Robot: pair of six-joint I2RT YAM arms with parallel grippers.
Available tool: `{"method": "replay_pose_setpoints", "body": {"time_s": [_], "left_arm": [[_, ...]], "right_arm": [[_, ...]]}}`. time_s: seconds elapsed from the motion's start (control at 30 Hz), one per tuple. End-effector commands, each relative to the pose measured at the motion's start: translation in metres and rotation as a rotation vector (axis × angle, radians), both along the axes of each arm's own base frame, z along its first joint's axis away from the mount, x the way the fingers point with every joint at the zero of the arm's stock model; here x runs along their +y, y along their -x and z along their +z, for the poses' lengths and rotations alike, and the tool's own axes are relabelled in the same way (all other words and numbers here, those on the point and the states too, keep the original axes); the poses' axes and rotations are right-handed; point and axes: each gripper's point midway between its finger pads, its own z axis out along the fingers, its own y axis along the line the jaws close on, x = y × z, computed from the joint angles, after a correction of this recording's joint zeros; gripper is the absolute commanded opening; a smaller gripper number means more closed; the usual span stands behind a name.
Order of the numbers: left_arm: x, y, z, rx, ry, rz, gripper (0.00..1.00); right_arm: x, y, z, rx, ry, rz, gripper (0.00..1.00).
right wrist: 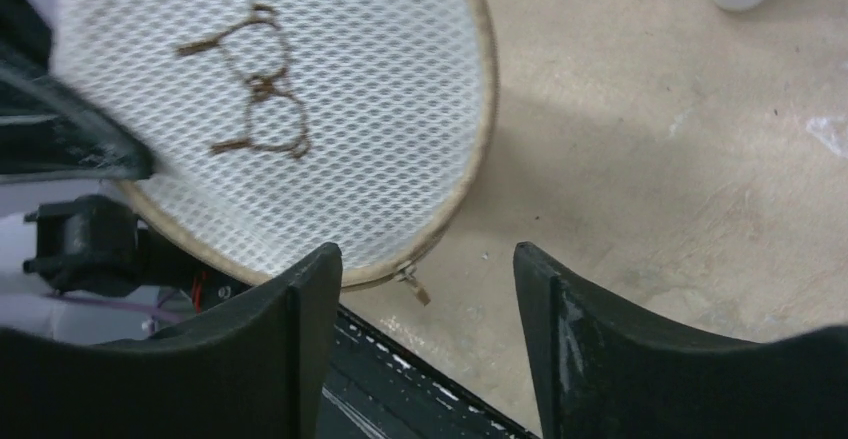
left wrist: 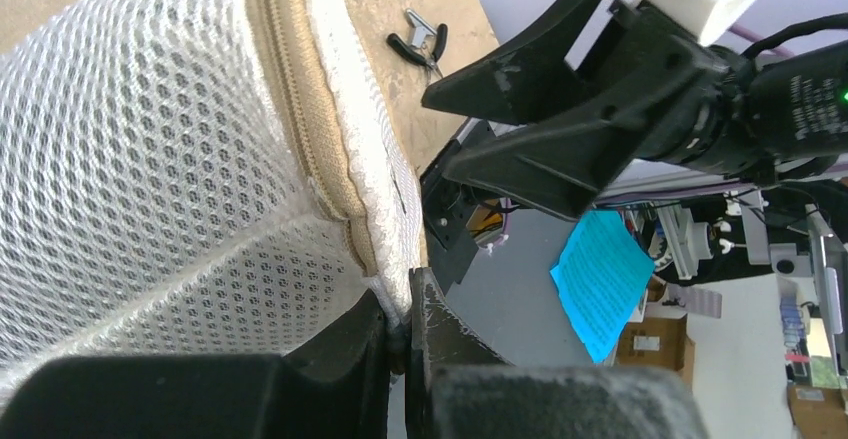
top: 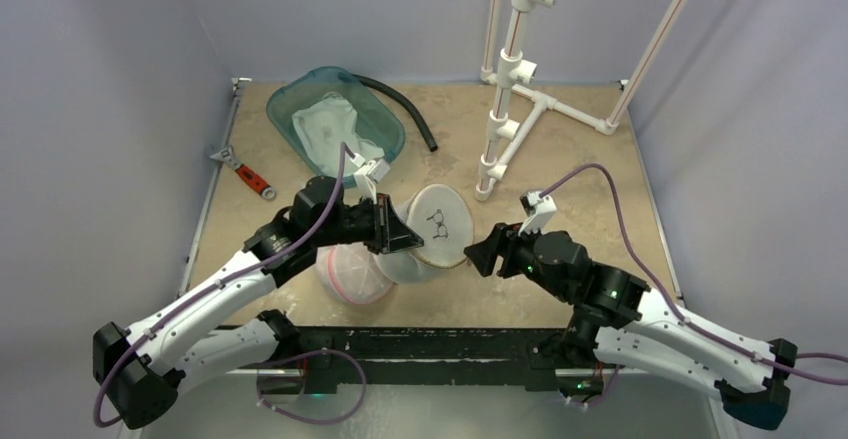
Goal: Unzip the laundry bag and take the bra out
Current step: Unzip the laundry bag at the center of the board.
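The left claw [left wrist: 405, 324] is pinched tight on the seam of the one round white mesh laundry bag with a tan zip [top: 440, 221], held tilted above the middle of the tan desk [top: 560, 159]. The right claw [right wrist: 425, 259] gapes wide just right of it, near the small zip pull [right wrist: 415, 287], touching nothing. A brown stitched bra outline [right wrist: 255, 84] is the bag's only marking.

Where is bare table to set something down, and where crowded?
Bare: tan tabletop right of the white PVC pipe frame; also between the black hose and that frame. Crowded: the centre, left gripper and right gripper at the round white mesh laundry bag.
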Motion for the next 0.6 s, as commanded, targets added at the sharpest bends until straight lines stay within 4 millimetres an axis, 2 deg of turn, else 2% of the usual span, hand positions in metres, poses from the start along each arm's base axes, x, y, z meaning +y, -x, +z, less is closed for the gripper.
{"method": "replay_pose_setpoints", "body": {"time_s": [0.0,0.1,0.23,0.37,0.47,0.57], "left_arm": [[-0.003,-0.001,0.040,-0.113,0.059,-0.039,0.00],[-0.006,0.001,0.043,-0.127,0.063,-0.073,0.00],[-0.009,0.012,0.062,-0.192,0.125,-0.143,0.00],[-0.007,0.023,0.074,-0.247,0.143,-0.212,0.00],[-0.005,0.030,0.077,-0.273,0.145,-0.246,0.00],[-0.001,0.034,0.073,-0.283,0.127,-0.260,0.00]], "right_arm": [[0.012,0.017,0.058,-0.090,-0.067,0.165,0.71],[0.013,0.023,0.070,-0.068,-0.092,0.182,0.74],[0.025,0.027,0.075,-0.014,-0.143,0.197,0.75],[0.029,0.033,0.090,-0.019,-0.246,0.218,0.75],[0.025,0.033,0.099,-0.018,-0.268,0.205,0.75],[0.011,0.027,0.102,-0.036,-0.249,0.138,0.75]]}}
